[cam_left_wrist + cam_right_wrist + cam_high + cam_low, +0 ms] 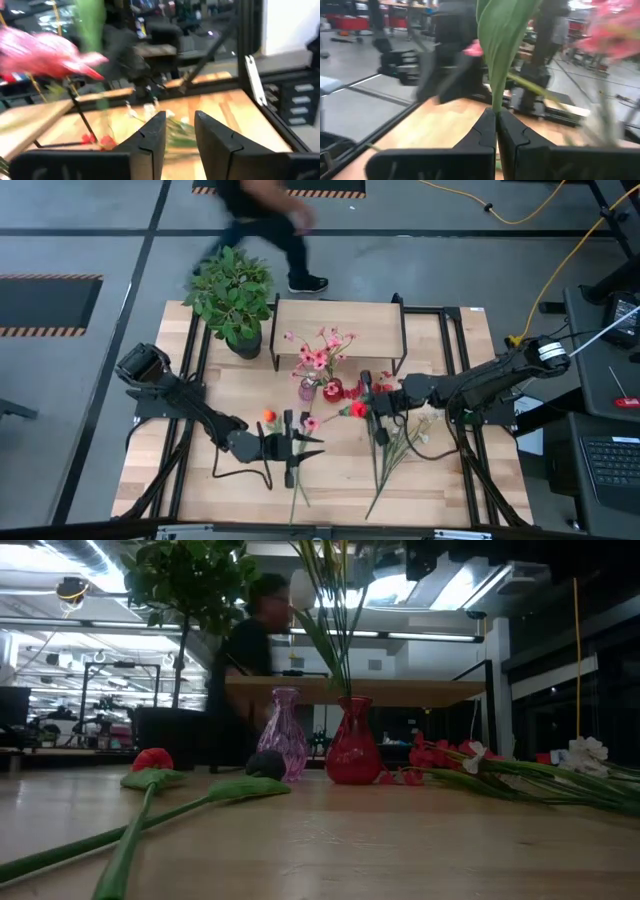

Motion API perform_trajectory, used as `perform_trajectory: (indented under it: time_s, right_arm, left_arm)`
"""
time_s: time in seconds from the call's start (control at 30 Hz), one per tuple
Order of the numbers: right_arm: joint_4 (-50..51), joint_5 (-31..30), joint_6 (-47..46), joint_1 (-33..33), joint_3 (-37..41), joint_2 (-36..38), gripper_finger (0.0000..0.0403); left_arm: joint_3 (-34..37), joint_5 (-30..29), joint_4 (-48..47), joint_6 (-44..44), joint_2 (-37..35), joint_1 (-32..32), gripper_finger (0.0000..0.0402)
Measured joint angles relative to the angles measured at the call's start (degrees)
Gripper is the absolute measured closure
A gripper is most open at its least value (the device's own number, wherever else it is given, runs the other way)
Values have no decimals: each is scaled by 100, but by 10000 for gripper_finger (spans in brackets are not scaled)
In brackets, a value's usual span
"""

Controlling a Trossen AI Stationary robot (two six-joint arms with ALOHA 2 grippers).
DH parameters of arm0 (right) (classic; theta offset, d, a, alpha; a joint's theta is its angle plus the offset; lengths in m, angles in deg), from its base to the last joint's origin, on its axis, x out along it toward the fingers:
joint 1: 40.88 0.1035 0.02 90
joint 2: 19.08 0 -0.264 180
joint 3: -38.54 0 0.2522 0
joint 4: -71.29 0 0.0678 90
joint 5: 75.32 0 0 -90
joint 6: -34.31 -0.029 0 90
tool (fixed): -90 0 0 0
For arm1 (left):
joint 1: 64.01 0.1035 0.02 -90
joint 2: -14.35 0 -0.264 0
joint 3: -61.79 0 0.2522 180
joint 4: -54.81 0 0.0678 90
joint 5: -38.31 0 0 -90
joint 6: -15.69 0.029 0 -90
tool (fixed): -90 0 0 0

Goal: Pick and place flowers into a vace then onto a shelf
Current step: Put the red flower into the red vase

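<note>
A red vase (pixel 331 390) and a purple vase (pixel 307 390) stand on the table in front of the shelf (pixel 340 328); pink flowers (pixel 316 358) rise from them. My right gripper (pixel 366 408) (pixel 496 111) is beside the red vase, shut on a green flower stem with a red bloom (pixel 357 411). My left gripper (pixel 312 444) (pixel 180 117) hovers open and holds nothing, near an orange flower (pixel 270 417) lying on the table. More loose flowers (pixel 400 442) lie toward the right. My right gripper pinches a green stem at the base of a broad leaf (pixel 495 100) between its two fingers. The fingers come level from the table's right and lie across the stem. The leaf rises upright above them; the fingers hide the stem's lower part.
A leafy potted plant (pixel 235 295) stands at the far left corner beside the shelf. Long stems (pixel 297 492) lie near the front edge. A person (pixel 265 220) walks past beyond the table's far edge.
</note>
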Motion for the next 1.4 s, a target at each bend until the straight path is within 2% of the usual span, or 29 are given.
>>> perform_trajectory:
  time_s: [0.33, 0.6, 0.87, 1.1, 1.4]
  right_arm:
    - [485, -126, 2, -662, 0, 550, 403]
    - [1193, -125, -74, -1065, 0, 1016, 403]
    - [1558, -252, -4, -1080, 2, 1352, 403]
    - [1609, -273, 15, -1125, 2, 1172, 403]
    - [1290, -270, -33, -1361, 2, 580, 403]
  left_arm:
    - [0, 1, -1145, -645, -127, -276, 396]
    - [2, -148, -1286, -869, -127, -281, 399]
    - [2, -157, -1267, -920, -127, -281, 399]
    - [2, -161, -1263, -932, -127, -281, 400]
    - [2, -161, -1263, -924, -127, -281, 399]
